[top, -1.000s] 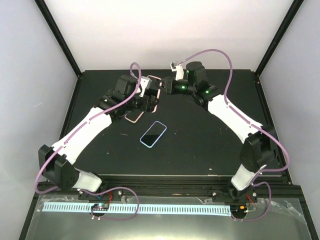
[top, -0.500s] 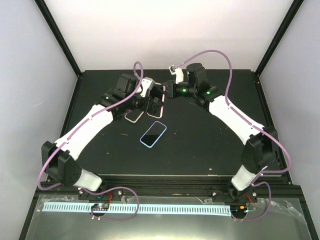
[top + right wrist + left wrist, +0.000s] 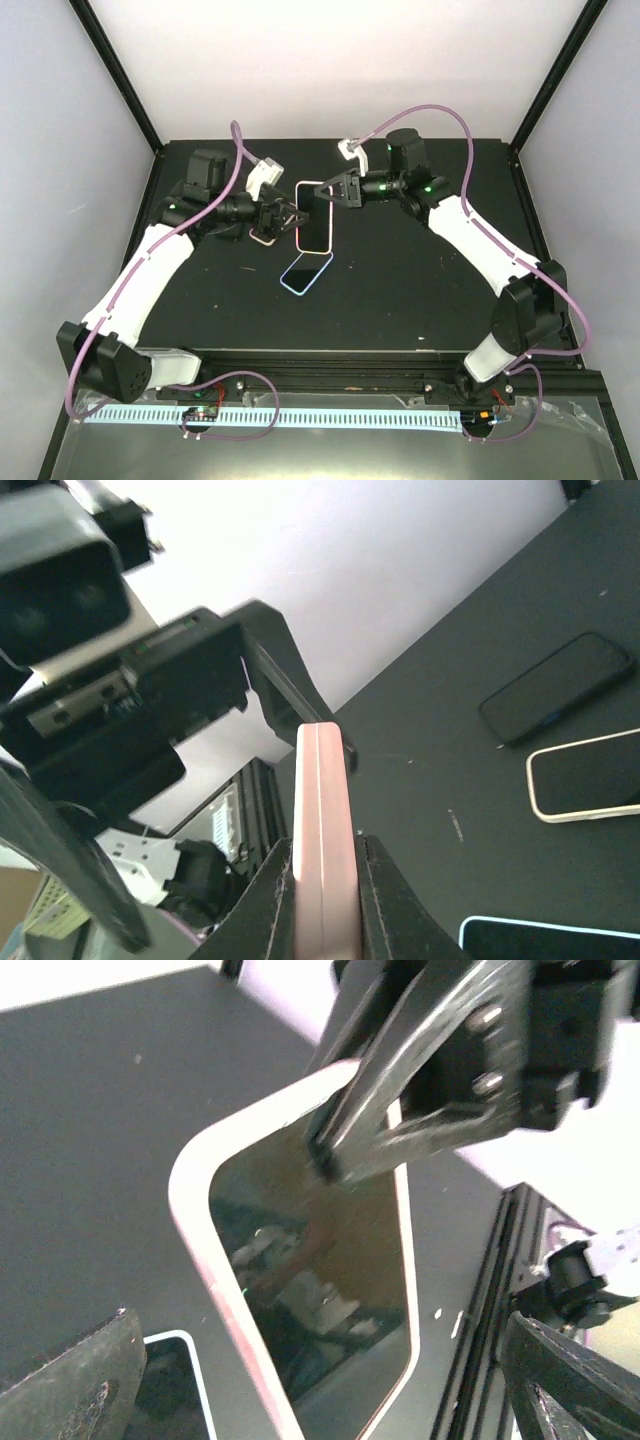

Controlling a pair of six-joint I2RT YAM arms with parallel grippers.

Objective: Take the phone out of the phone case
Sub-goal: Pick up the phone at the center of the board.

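Observation:
The phone sits in a pink phone case (image 3: 314, 222), its dark screen (image 3: 320, 1250) facing my left wrist camera. It hangs above the table, held by its right long edge. My right gripper (image 3: 324, 197) is shut on that edge, and the right wrist view shows the case (image 3: 323, 820) edge-on between the two fingers (image 3: 276, 900). My left gripper (image 3: 277, 214) is wide open just left of the case and does not touch it. Its fingertips (image 3: 70, 1385) frame the case from either side in the left wrist view.
A blue-rimmed phone (image 3: 306, 272) lies on the black table (image 3: 420, 290) below the held case. A cream-rimmed phone (image 3: 264, 237) lies under my left gripper, beside a bare black phone (image 3: 558, 687). White walls and black frame posts (image 3: 120, 75) enclose the table.
My left gripper let go of the case, opened wide and drew back to the left. My right gripper closed on the case's right long edge and now holds it alone.

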